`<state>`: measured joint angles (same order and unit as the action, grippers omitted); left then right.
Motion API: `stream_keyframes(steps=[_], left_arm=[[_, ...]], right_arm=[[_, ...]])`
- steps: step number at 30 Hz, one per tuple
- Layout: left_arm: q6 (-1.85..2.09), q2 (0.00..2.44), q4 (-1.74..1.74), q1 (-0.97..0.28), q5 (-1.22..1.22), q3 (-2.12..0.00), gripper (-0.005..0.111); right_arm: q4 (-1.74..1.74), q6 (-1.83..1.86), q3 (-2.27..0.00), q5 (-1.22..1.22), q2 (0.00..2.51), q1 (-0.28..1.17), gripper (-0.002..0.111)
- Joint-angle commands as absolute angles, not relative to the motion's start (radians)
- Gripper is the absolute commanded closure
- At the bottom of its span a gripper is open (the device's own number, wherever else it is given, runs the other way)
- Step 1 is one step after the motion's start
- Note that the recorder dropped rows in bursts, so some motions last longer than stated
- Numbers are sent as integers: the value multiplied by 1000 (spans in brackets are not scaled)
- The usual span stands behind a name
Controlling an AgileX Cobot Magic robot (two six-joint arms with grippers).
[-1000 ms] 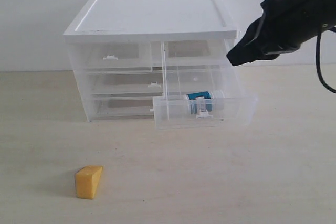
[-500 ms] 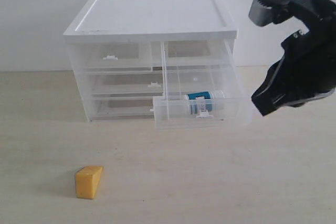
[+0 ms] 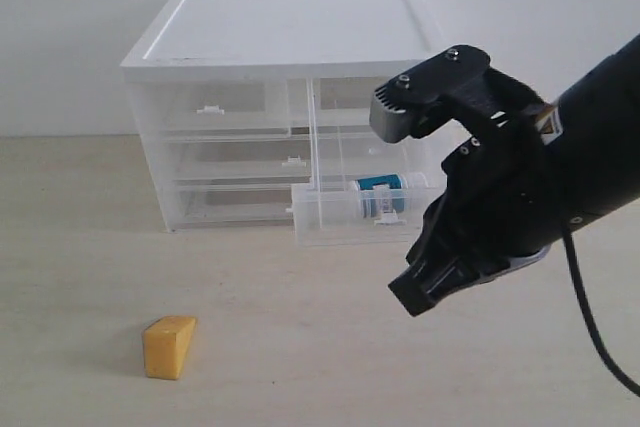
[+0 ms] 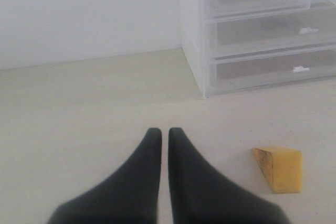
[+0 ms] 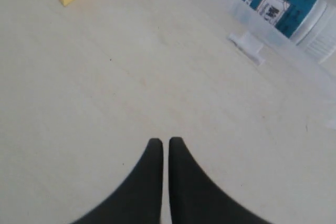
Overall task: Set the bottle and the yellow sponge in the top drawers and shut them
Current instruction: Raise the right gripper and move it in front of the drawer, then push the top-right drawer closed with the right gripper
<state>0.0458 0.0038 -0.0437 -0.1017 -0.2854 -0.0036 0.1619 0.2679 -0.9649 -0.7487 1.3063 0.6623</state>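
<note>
The bottle (image 3: 385,193) lies on its side inside the pulled-out top right drawer (image 3: 340,223); its teal label (image 5: 283,2) shows behind the drawer's front wall and white handle (image 5: 247,45). The top left drawer (image 3: 215,107) is pushed in. The yellow sponge (image 3: 169,346) rests on the table, left of and nearer than the cabinet. My right gripper (image 3: 412,301) hangs shut and empty in front of the open drawer, well above the table. My left gripper (image 4: 160,132) is shut and empty, well above the table, with the sponge (image 4: 278,167) beside it; it is outside the exterior view.
The cabinet has a white top (image 3: 290,32) and two full-width drawers (image 3: 250,162), both pushed in, under the top pair. It stands against a white wall. The table is a pale wood surface (image 3: 320,367).
My right arm has swung down from the upper right, beside the cabinet top, to in front of the open drawer. The sponge, the bottle and the drawers have not moved.
</note>
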Motion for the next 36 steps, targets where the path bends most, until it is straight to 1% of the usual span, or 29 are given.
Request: stream_keyframes(steps=[1, 11, 17, 22, 27, 31, 36], left_arm=[[45, 0, -45, -100, -278, 0, 103], [45, 0, -45, -100, -278, 0, 103], [45, 0, -45, -100, -278, 0, 103], [45, 0, -45, -100, -278, 0, 103], [45, 0, -45, -100, -278, 0, 103], [45, 0, -45, -100, -278, 0, 103], [45, 0, -45, -100, -278, 0, 103]], right_arm=[[117, 245, -962, -665, 1364, 670, 109], [-70, 110, -968, -478, 1434, 668, 109], [-96, 100, -968, -360, 1449, 668, 109], [-170, 76, -968, -301, 1489, 668, 109], [-170, 76, -971, -243, 1498, 668, 109], [-170, 76, -1013, -334, 1473, 668, 108], [-143, 94, -1093, -592, 1440, 668, 108]])
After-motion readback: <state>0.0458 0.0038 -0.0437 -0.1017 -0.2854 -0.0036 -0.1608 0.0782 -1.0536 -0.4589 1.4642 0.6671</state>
